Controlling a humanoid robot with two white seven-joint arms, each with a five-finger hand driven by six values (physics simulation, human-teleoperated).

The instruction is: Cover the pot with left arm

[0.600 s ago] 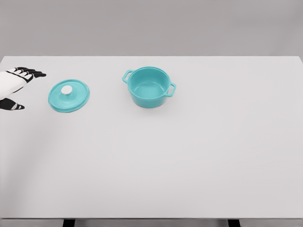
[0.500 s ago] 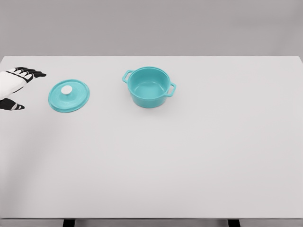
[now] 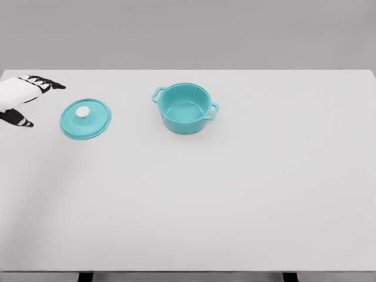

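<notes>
While reaching in from the left edge at about 9 o'clock, left hand (image 3: 17, 100) hovering over the white tabletop (image 3: 235, 194), fingers (image 3: 50, 83) spread apart and holding nothing, black tips pointing toward 3 o'clock. Teal lid (image 3: 86, 118) with 1 white knob (image 3: 83, 111) lying flat just beside the hand, at its 4 o'clock, apparently not touching it. Teal pot (image 3: 185, 108) with 2 side handles standing upright and uncovered, well apart from the lid at its 3 o'clock, near the tabletop's far middle.
</notes>
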